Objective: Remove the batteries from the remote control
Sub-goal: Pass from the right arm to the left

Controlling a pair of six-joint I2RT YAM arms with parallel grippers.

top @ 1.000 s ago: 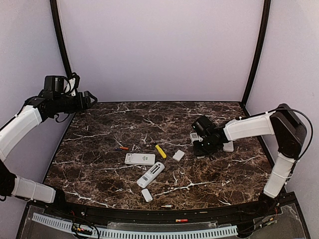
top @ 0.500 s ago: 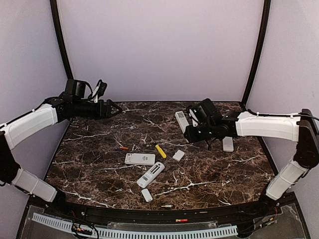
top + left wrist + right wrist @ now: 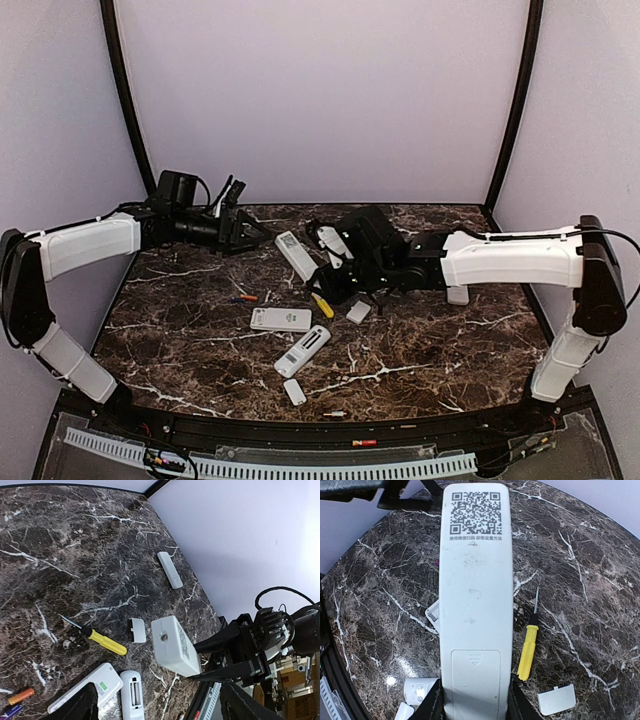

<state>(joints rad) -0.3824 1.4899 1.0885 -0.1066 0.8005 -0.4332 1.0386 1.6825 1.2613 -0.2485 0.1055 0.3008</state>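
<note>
Over marble table (image 3: 450, 340): now clamping white remote (image 3: 296, 256) in right gripper (image 3: 475, 707) mid-table, moved leftward; holding left gripper (image 3: 258, 235) wide apart, advanced

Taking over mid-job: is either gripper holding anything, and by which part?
The right gripper holds a white remote by its battery-cover end. The left gripper is open, holding nothing.

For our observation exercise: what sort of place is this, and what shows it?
Probably a robot test cell: left arm and right arm mounted at a dark marble-patterned table, plain pale walls boxing it in, loose remotes laid out.
</note>
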